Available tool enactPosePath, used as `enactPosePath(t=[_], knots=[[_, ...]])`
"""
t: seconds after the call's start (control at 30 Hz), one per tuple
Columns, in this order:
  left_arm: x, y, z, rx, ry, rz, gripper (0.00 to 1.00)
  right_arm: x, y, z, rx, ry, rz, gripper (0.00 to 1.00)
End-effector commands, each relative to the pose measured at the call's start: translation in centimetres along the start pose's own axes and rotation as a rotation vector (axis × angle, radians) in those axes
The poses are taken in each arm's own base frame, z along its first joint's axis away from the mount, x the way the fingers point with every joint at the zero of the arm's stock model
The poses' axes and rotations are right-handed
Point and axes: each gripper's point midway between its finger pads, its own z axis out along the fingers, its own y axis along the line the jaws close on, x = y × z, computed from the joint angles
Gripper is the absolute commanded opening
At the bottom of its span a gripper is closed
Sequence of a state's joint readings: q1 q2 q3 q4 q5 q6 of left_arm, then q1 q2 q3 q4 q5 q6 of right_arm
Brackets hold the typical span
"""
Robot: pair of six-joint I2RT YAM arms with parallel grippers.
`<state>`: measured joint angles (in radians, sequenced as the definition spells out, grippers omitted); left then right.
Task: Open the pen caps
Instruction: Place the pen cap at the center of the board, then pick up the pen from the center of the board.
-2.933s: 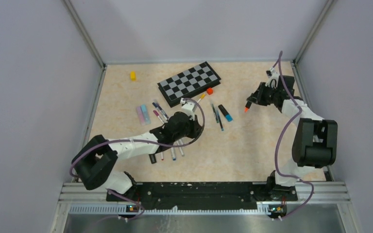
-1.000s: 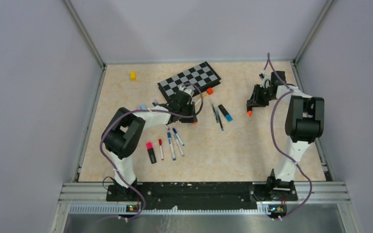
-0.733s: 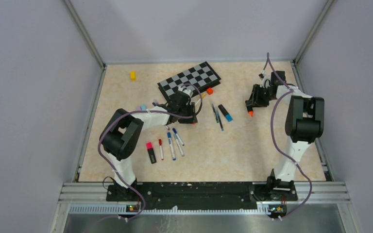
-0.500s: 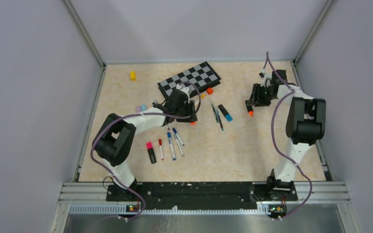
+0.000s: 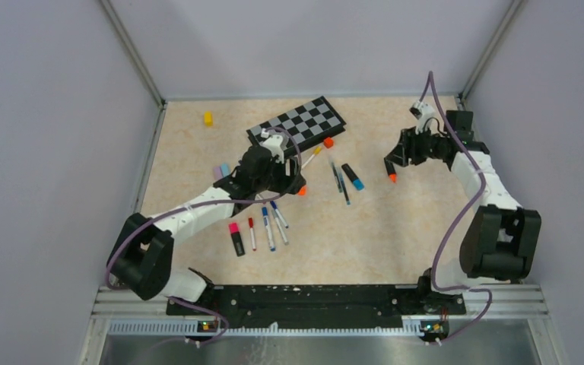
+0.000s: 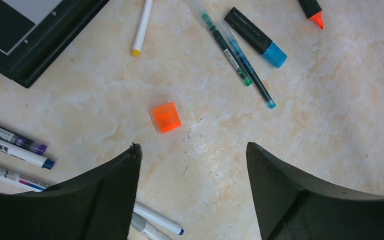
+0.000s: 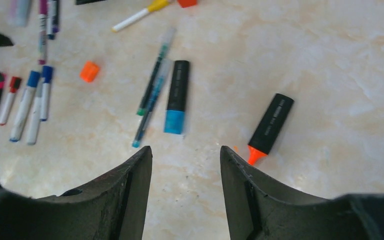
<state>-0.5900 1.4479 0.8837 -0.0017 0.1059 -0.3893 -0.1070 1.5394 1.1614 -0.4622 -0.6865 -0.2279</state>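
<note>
An orange pen cap (image 6: 166,117) lies loose on the table just ahead of my left gripper (image 6: 192,150), whose jaws stand wide apart with nothing between them. In the top view the cap (image 5: 302,191) sits at the right of that gripper (image 5: 285,181). A black highlighter with its orange tip bare (image 7: 270,125) lies just ahead and to the right of my right gripper (image 7: 185,149), which is open and empty. From above, that highlighter (image 5: 389,170) rests below the right gripper (image 5: 392,156). A blue-capped highlighter (image 7: 176,97) and two thin pens (image 7: 152,87) lie further left.
The chessboard (image 5: 296,129) lies at the back, with an orange block (image 5: 328,142) and a yellow-tipped pen (image 5: 312,156) beside it. A yellow block (image 5: 207,118) sits at the back left. A row of white pens (image 5: 270,224) and a pink-capped highlighter (image 5: 235,237) lie near the left arm.
Both grippers have opened. The orange cap now lies free on the table by the left gripper, and the orange highlighter lies free by the right. Both arms have risen a little.
</note>
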Motion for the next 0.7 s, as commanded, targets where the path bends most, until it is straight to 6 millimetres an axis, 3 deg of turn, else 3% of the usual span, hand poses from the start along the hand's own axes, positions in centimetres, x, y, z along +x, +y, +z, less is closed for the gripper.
enactPosePath(t=[0.0,0.13,0.23,0.47,0.67], knots=[[-3.7,-0.7,-1.7,0.045,-0.193,0.078,0.82,-2.0,5.6,-2.9,-0.211,-0.173,-0.206,0.52],[-4.1,-1.5,-2.1,0.134,-0.246,0.145,0.88,-1.0,9.8,-4.5,-0.382,-0.294,-0.349,0.53],[-4.0,-2.0,-1.9,0.18,-0.244,0.146,0.91,0.6,11.1,-4.7,-0.444,-0.328,-0.393,0.63],[-2.9,-2.1,-1.0,0.221,-0.156,0.062,0.99,1.8,9.1,-2.8,-0.38,-0.267,-0.325,0.64],[-3.0,-0.7,-2.9,0.188,-0.227,-0.004,0.99,2.9,7.7,-0.2,-0.279,-0.103,-0.312,0.64]])
